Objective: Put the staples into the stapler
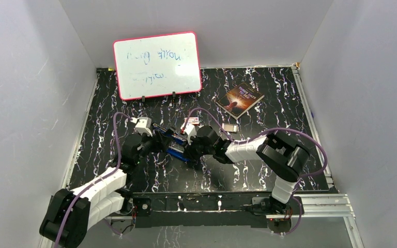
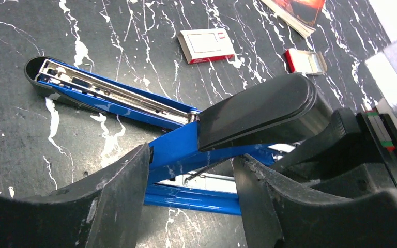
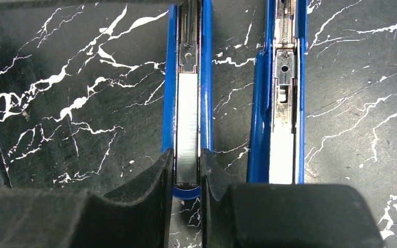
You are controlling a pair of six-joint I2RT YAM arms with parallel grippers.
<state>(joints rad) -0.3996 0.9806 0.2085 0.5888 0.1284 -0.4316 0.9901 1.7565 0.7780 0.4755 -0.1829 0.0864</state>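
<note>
At table centre: stapler [image 1: 177, 150], hinged open; right gripper [image 3: 187, 161] pinches staples [image 3: 187, 124] to seat them; left gripper [image 2: 191, 168], jaws parted, straddles it, seemingly to steady it.

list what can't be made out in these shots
- whiteboard writing: top view, too faint and small
- stapler middle: top view, covered by both arms
- staples near sides: right wrist view, behind right gripper
- left gripper contact with stapler: left wrist view, hidden by its fingers
</note>
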